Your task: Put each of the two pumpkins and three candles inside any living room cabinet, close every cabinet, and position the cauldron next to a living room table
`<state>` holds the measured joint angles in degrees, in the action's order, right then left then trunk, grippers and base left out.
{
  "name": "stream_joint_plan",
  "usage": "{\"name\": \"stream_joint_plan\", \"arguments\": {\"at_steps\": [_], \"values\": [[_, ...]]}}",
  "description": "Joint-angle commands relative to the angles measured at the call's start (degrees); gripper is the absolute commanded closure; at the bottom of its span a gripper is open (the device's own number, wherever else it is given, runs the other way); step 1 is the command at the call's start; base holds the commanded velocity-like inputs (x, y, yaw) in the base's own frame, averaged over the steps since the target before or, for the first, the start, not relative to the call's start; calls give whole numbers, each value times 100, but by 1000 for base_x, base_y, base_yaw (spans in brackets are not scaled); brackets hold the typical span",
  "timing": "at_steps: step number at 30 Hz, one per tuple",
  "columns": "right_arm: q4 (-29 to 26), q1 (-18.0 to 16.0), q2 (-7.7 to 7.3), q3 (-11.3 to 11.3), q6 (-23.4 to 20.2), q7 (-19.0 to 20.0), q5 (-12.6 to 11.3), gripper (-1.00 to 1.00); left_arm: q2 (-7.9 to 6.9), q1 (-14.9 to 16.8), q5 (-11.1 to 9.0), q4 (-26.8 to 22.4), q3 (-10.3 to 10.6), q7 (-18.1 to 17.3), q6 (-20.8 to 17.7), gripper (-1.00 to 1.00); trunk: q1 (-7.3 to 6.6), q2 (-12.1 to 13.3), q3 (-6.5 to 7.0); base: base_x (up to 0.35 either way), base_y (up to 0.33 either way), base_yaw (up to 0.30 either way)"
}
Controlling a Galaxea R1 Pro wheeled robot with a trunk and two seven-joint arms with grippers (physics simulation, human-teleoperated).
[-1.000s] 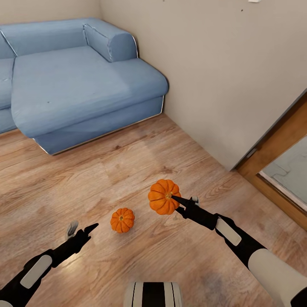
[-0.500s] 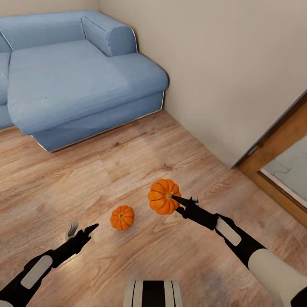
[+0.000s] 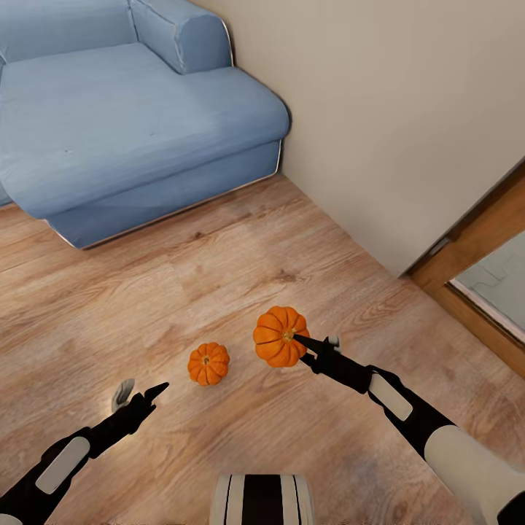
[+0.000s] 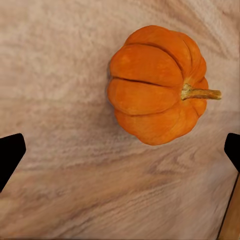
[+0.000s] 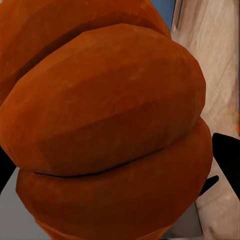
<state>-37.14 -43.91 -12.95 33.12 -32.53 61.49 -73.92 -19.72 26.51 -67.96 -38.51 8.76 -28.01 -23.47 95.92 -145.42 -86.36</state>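
Observation:
One small orange pumpkin (image 3: 208,364) lies on the wooden floor, stem up. My left gripper (image 3: 140,394) hovers open to its left and nearer to me, with nothing between its fingers. In the left wrist view that pumpkin (image 4: 155,85) lies ahead of the wide-spread fingertips (image 4: 10,152). A second pumpkin (image 3: 280,336) is held above the floor with my right gripper (image 3: 312,343) shut on it. It fills the right wrist view as a big orange pumpkin (image 5: 105,125). Candles, cabinet, cauldron and table are out of view.
A blue sofa (image 3: 138,124) stands at the back left. A beige wall (image 3: 394,124) runs along the right, ending at a wooden door frame (image 3: 481,240). Bare wooden floor (image 3: 109,313) lies between me and the sofa. My base (image 3: 262,499) shows at the bottom edge.
The whole view has shifted, so the camera has moved: sofa and floor pumpkin sit higher in the picture. Both grippers keep their pose, the right still holding its pumpkin.

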Motion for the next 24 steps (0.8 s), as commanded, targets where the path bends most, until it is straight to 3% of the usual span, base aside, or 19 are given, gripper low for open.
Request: {"name": "stream_joint_plan", "arguments": {"at_steps": [1, 8, 14, 24], "values": [[-2, -5, -5, 28, -52, -6, -70, 100, -6, 3, -59, 2, 21, -2, -26, -100, 1, -3, -26, 0, 0, 0], [-117, -10, -10, 33, -92, 70, -71, 100, -6, 3, -59, -13, 21, -4, -26, -100, 9, -7, -93, 0, 0, 0], [-851, -9, -14, 29, -526, 5, -56, 100, -6, 3, -59, -56, 42, -19, -18, -100, 9, -7, -93, 0, 0, 0], [-969, -5, -43, 5, -1137, -243, -55, 100, -6, 3, -59, -87, 41, -48, -17, -100, 9, -7, -93, 0, 0, 0]]}}
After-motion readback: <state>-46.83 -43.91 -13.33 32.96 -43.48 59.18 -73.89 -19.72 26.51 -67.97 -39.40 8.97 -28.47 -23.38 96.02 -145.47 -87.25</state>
